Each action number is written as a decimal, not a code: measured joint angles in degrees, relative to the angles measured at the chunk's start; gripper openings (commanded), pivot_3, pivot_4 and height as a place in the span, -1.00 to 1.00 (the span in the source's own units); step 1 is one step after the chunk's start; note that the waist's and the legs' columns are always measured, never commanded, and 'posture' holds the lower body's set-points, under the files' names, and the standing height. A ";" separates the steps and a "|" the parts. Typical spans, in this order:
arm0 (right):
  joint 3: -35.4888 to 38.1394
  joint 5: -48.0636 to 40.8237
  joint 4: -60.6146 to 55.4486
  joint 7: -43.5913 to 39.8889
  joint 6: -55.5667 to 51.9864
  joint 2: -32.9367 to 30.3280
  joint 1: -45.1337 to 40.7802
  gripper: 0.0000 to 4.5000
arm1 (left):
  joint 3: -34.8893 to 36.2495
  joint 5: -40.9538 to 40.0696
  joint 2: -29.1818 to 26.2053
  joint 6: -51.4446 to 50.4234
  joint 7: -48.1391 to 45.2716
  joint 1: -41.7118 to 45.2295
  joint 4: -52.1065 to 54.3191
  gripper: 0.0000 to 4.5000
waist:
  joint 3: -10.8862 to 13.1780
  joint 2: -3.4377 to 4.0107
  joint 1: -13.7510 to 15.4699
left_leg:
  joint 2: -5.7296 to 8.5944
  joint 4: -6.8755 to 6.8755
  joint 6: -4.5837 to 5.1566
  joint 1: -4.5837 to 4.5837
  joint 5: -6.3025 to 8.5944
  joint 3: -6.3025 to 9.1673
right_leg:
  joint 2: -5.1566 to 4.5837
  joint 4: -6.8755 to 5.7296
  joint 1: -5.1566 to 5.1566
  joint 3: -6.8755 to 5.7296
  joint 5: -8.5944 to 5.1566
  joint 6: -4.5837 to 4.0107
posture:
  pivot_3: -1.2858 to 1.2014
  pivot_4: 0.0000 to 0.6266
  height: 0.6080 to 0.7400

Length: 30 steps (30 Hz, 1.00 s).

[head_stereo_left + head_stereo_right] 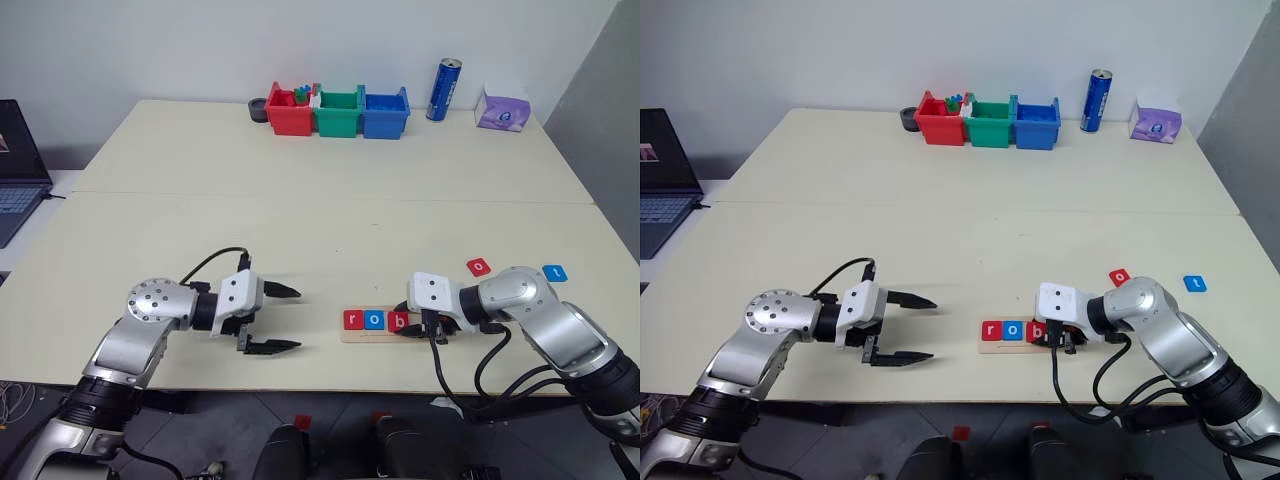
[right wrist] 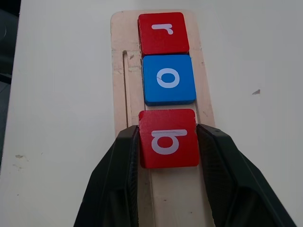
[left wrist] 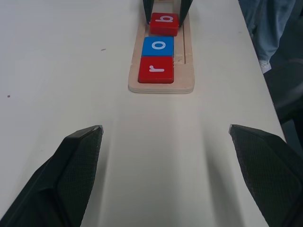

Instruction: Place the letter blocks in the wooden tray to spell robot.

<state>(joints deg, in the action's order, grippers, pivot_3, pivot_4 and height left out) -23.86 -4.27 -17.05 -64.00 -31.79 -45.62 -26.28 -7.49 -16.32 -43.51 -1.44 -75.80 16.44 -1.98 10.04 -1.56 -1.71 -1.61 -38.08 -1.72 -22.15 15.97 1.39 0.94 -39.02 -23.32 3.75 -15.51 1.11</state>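
Right hand [image 2: 168, 142] clamps the red square "b" tile [image 2: 169, 138] on the pale wooden tray [image 2: 120, 71], hiding the tray's far end, while left hand [image 1: 272, 318] gapes beside it.

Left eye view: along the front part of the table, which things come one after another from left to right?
left gripper → red r block → blue o block → red b block → red o block → blue t block
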 measured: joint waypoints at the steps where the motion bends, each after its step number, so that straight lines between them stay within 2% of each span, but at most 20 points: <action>1: 0.00 0.27 0.02 0.01 0.00 0.13 -0.12 -0.35 | 0.00 0.06 0.01 0.42 0.00 0.00 -0.29 1.00 | 0.00 0.00 0.01 | 0.00 0.00 0.00 0.00 0.00 0.00 | 0.00 0.00 0.00 -0.01 0.00 0.00 | 0.03 -0.52 1.00; 16: -0.52 1.19 1.66 -0.29 -0.13 1.10 -1.37 -0.35 | -0.05 0.67 0.72 0.36 0.19 0.01 -0.07 1.00 | 0.00 0.00 -0.02 | 0.00 0.00 0.00 0.00 0.00 0.01 | 0.00 -0.01 0.00 0.00 0.00 -0.01 | 0.03 -0.52 1.00; 24: -0.51 0.87 1.65 -0.85 -1.06 1.29 -1.87 0.92 | -0.05 0.67 0.98 -0.70 0.35 0.01 0.82 1.00 | 0.00 0.00 -0.02 | 0.00 0.00 0.00 0.00 0.00 0.02 | 0.00 -0.01 0.00 -0.01 0.00 -0.01 | 0.03 -0.52 1.00; 25: -0.48 0.81 1.64 -0.85 -1.27 1.33 -1.99 0.99 | -0.04 0.66 1.00 -0.78 0.37 0.01 1.11 1.00 | 0.00 0.00 -0.02 | 0.00 0.00 0.00 0.00 0.00 0.02 | 0.00 -0.01 0.00 -0.02 0.00 -0.01 | 0.03 -0.52 1.00; 30: 2.18 -1.91 -0.34 -0.44 -4.61 2.24 -2.60 0.99 | -0.04 0.62 1.27 -1.73 0.71 0.02 1.70 1.00 | 0.00 0.00 -0.01 | -0.01 0.00 0.00 0.00 0.00 0.07 | 0.00 -0.02 0.00 -0.02 0.01 -0.01 | 0.03 -0.52 1.00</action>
<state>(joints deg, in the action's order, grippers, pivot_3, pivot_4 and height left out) -21.68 -6.18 -17.39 -64.45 -36.40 -43.38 -28.88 -7.53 -15.70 -42.24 -3.17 -75.09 16.46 -0.29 10.04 -1.56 -1.72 -1.62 -38.08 -1.72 -22.15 15.97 1.46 0.94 -39.04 -23.32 3.73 -15.50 1.10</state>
